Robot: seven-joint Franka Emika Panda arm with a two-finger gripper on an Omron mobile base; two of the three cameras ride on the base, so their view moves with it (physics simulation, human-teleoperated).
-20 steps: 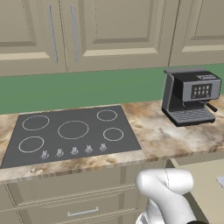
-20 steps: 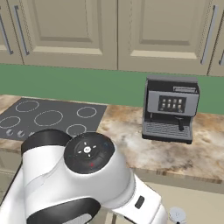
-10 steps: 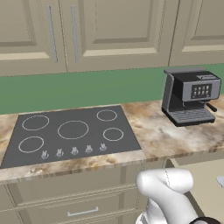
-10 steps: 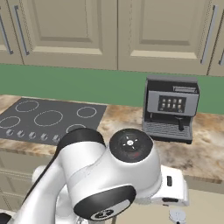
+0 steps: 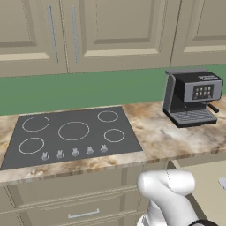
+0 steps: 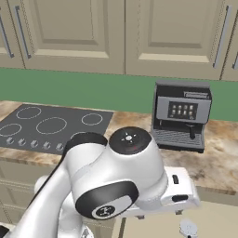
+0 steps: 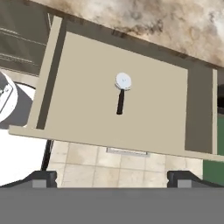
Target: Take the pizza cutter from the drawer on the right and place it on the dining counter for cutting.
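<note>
The jaws are spread wide and grasp nothing; in the hand view the two dark fingertips (image 7: 41, 177) are seen far apart at the lower edge, with the gripper (image 7: 112, 178) held above the pulled-out drawer (image 7: 87, 127). The marbled counter (image 5: 176, 137) is seen in both base views; on it, the black cooktop (image 5: 70, 137) is set toward nine o'clock and the coffee machine (image 5: 192, 97) toward three o'clock, the two well apart; beige wall cabinets (image 5: 119, 31) are hung above a green backsplash (image 5: 88, 90). The drawer is shown open in the hand view, its flat pale-tan floor exposed, with the counter edge at twelve o'clock and a tiled floor (image 7: 87, 168) at six o'clock. The pizza cutter (image 7: 121, 94) is laid flat near the middle of the drawer floor, apart from every wall; its silver wheel is pointed toward twelve o'clock and its black handle toward six o'clock; it is not touched by the fingertips.
</note>
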